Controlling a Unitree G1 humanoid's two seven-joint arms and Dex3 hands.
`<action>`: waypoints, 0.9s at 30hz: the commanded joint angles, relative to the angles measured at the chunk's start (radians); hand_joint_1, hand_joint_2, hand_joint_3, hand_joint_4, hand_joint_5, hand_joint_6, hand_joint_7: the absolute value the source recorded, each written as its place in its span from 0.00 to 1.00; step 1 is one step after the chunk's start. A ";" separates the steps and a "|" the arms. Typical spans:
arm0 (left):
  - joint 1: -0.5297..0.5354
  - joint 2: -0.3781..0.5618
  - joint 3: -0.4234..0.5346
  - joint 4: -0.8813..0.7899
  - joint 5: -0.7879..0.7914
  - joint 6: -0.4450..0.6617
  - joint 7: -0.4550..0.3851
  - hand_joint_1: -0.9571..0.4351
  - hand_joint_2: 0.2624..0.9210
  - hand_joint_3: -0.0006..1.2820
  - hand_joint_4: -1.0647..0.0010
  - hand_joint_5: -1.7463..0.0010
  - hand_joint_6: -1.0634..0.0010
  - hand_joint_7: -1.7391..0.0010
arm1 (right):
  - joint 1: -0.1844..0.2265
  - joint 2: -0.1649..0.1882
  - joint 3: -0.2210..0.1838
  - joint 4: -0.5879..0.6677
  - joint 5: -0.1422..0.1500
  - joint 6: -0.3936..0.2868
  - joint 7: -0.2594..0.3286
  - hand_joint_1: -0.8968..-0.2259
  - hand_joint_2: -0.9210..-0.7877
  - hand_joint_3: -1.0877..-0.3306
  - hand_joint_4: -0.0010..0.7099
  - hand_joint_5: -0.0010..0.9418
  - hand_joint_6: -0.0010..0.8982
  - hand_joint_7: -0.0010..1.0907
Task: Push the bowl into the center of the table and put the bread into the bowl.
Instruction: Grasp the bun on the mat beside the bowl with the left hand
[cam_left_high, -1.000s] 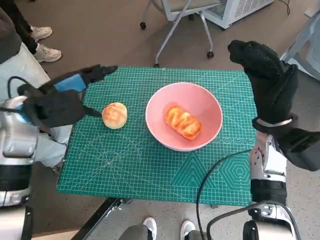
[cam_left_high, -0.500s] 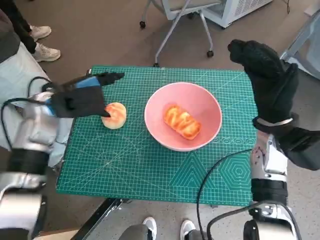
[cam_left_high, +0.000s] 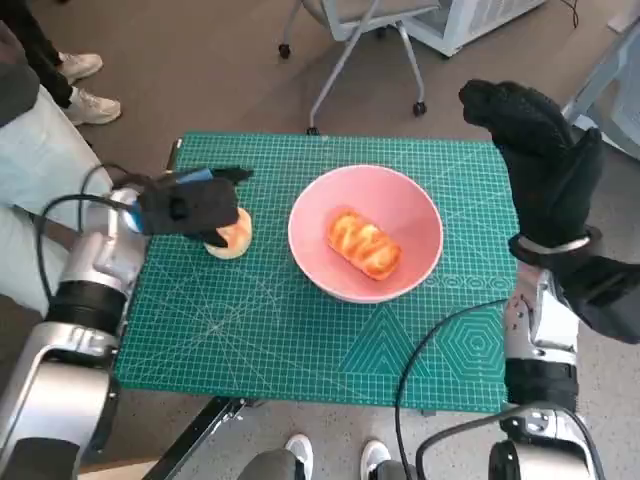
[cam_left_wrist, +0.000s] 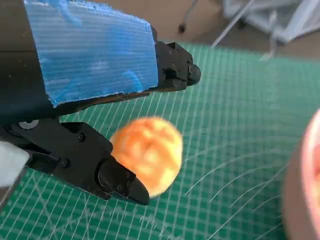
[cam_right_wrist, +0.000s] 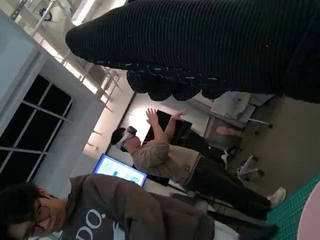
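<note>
Bread roll (cam_left_high: 232, 236) lies on the green tabletop (cam_left_high: 300, 340) just left of the pink bowl (cam_left_high: 366, 233), which holds a second bun (cam_left_high: 364, 243). Left hand (cam_left_high: 190, 205) hovers over the roll, fingers spread around it, not clasping. Right hand (cam_left_high: 540, 165) is raised beside the tabletop, empty, fingers loosely extended.

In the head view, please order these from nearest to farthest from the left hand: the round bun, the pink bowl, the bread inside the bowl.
1. Round bun: partly under the left hand, on the mat's left.
2. Pink bowl: its near rim lies right of the bun.
3. Bread: in the bowl's middle, past that rim.
</note>
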 joint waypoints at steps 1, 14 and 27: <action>-0.026 -0.029 -0.037 0.064 0.029 0.004 -0.008 0.54 0.75 0.00 0.91 0.99 0.77 0.99 | 0.027 -0.010 -0.001 0.002 -0.002 0.007 0.011 0.37 0.00 0.56 0.27 0.00 0.14 0.31; -0.054 -0.066 -0.136 0.124 0.115 0.063 -0.037 0.58 0.80 0.01 0.74 0.98 0.62 0.98 | 0.030 -0.009 -0.008 0.002 0.008 0.013 0.018 0.36 0.00 0.56 0.28 0.00 0.15 0.31; -0.016 -0.022 -0.073 0.082 0.056 -0.071 0.049 0.69 0.96 0.02 0.27 0.35 0.32 0.45 | 0.029 -0.003 -0.005 0.000 0.008 0.012 0.020 0.36 0.00 0.56 0.27 0.00 0.15 0.31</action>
